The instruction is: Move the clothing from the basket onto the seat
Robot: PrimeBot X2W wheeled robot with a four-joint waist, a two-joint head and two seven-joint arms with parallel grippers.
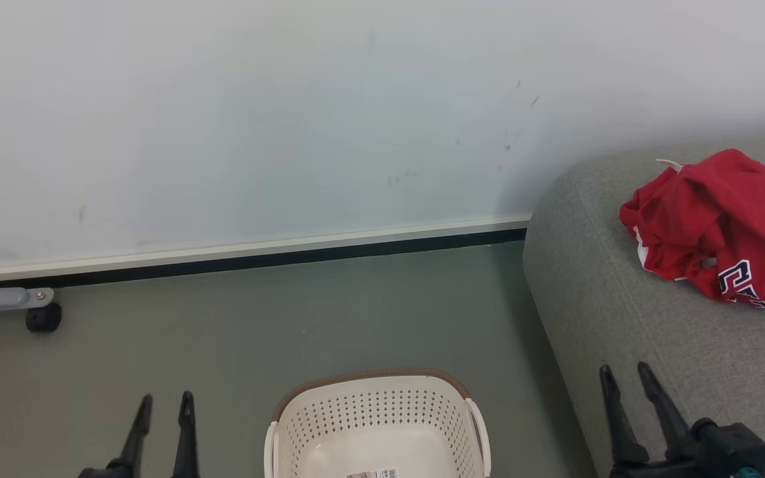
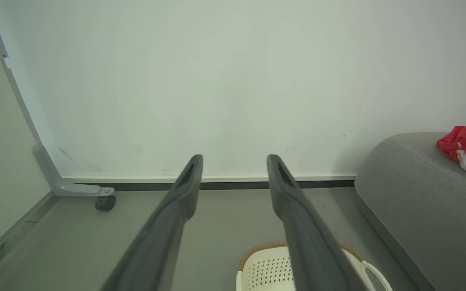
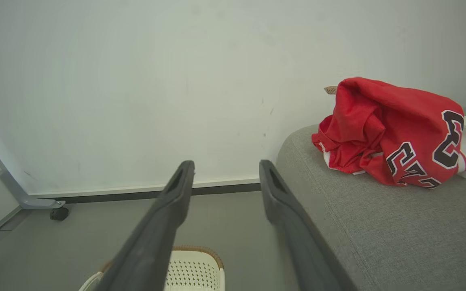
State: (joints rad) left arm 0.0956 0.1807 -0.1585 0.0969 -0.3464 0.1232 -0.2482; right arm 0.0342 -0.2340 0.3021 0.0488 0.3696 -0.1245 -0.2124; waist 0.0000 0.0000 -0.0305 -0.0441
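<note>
In the head view, the left gripper [image 1: 167,397] is seen at the lower left above the grey floor [image 1: 289,318], its two dark fingers parted, with nothing between them and nothing touched. The right gripper [image 1: 623,367] is seen at the lower right, in front of the near edge of the seat [image 1: 621,318]; its fingers are likewise spread and nothing is held. Between the two grippers the basket [image 1: 369,376] is set on the floor, and part of its bare inner bottom with a label sticker [image 1: 372,473] is shown. The clothing [image 1: 721,226] is heaped on the seat at the right, well apart from both grippers. A small black caster [image 1: 42,317] is seen by the white wall [image 1: 289,133] at the left. In the left wrist view, that gripper's fingers are shown held wide apart in the air, with the basket's rim below the right finger and the clothing far off on the seat. In the right wrist view, the fingers are shown equally apart and bare, with the basket below them and the red heap lying on the seat beyond the right finger.
</note>
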